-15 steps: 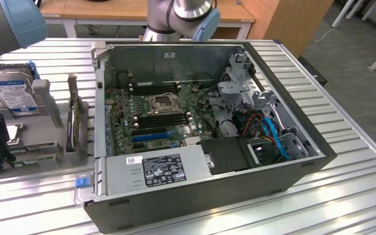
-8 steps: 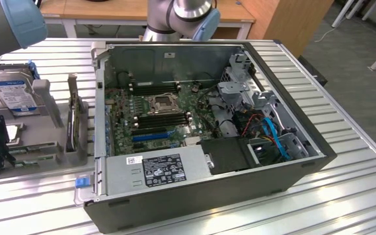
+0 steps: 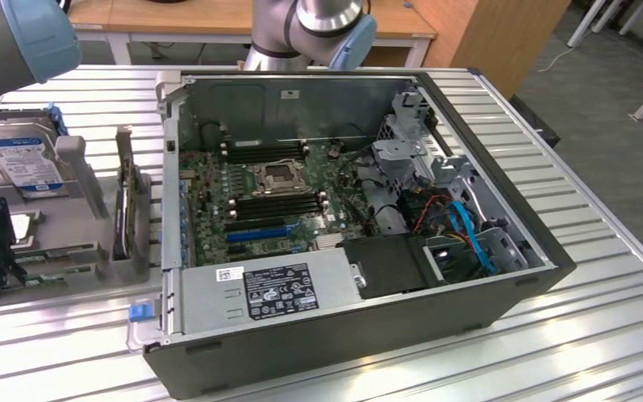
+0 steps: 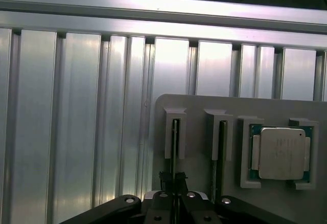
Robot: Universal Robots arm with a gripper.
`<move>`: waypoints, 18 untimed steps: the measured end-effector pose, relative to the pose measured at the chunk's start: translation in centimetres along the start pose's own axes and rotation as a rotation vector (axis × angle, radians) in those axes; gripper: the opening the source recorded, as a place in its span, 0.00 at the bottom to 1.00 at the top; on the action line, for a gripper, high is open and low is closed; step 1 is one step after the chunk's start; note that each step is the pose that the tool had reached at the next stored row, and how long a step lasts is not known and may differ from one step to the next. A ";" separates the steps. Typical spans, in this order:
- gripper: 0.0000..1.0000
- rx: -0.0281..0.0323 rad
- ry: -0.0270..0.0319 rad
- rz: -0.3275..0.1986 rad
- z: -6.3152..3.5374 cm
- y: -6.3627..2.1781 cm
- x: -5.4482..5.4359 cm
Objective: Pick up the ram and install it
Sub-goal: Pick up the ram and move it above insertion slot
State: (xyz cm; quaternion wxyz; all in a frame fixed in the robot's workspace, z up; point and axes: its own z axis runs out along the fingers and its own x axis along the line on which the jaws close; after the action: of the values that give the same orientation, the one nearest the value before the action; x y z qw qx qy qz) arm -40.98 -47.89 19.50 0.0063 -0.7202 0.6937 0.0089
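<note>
Your gripper point(image 4: 175, 197) has its jaws pinched almost shut on the ram point(image 4: 175, 147), which stands edgewise in the grey holder point(image 4: 199, 106) at the exterior view's left of the computer case point(image 3: 333, 343); so narrow a grip risks the ram tilting and binding in its slot.

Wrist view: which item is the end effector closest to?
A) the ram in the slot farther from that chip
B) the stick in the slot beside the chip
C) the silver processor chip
A: the end effector flanks the ram, which stands on edge in the slot farther from the processor chip.
</note>
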 end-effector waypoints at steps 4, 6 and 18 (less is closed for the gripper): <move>0.12 0.0001 -0.0001 0.000 -1.11 0.00 0.0; 0.12 0.0001 -0.0001 0.000 -2.03 0.01 0.0; 0.12 0.0001 -0.0001 0.000 -7.47 0.02 -0.2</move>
State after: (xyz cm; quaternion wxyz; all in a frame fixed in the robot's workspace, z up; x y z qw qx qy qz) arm -40.98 -47.89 26.97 0.0063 -0.7202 0.6937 0.0089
